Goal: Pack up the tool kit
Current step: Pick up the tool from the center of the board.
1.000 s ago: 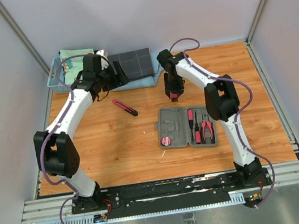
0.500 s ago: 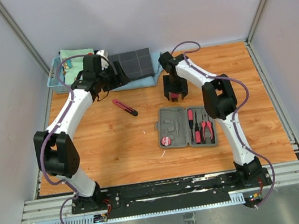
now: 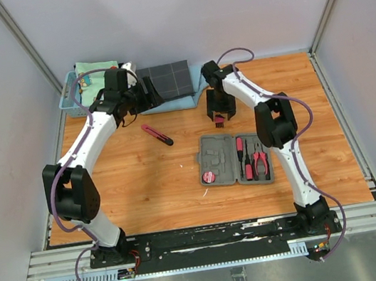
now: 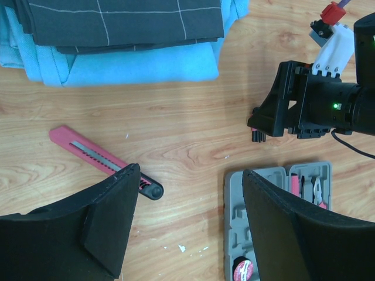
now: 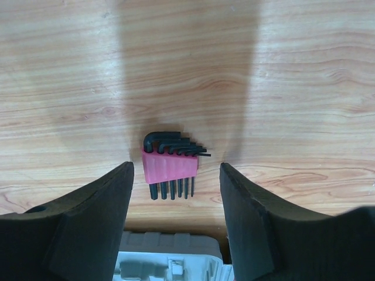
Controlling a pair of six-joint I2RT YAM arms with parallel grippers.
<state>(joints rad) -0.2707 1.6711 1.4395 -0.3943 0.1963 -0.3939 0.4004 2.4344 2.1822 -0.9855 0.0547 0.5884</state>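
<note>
The grey tool case (image 3: 218, 157) lies open on the table, with pink-and-black pliers and screwdrivers (image 3: 253, 160) in its right half and a round tape (image 3: 209, 177) at its left corner. A pink knife (image 3: 157, 134) lies on the wood to the case's left. A pink holder of black hex keys (image 5: 171, 164) lies just beyond the case's far edge (image 5: 170, 263). My right gripper (image 5: 176, 170) is open, hanging right above the hex keys with a finger on either side. My left gripper (image 4: 190, 175) is open and empty, held high near the folded cloth.
A dark checked folded cloth (image 3: 165, 79) lies on a light blue cloth (image 3: 176, 102) at the back. A light blue basket (image 3: 74, 96) stands at the back left corner. The right arm's wrist (image 4: 319, 105) shows in the left wrist view.
My right wrist has shifted slightly back and right over the hex keys. The left arm and the tools have not moved.
</note>
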